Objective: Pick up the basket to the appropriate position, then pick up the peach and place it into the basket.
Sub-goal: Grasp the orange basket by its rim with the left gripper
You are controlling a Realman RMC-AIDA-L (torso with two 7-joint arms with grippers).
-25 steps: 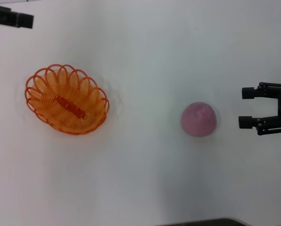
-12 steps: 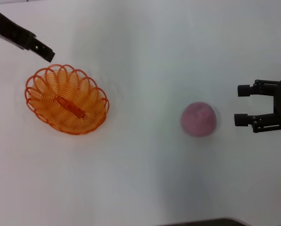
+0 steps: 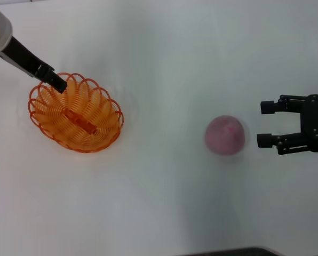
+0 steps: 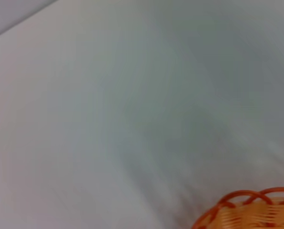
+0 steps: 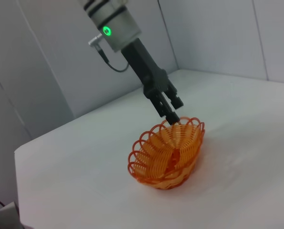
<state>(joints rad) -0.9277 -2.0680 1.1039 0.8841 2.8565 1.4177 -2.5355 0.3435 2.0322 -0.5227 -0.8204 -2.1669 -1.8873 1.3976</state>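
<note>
We see the basket [image 3: 75, 113] on the left of the white table [image 3: 164, 64], holding nothing but the orange strip at its base. Our left gripper [image 3: 59, 84] hangs at its far rim; whether its jaws grip the wire, we cannot tell. The peach [image 3: 224, 135] sits well apart, just beside our right gripper [image 3: 265, 124], spread wide and empty
</note>
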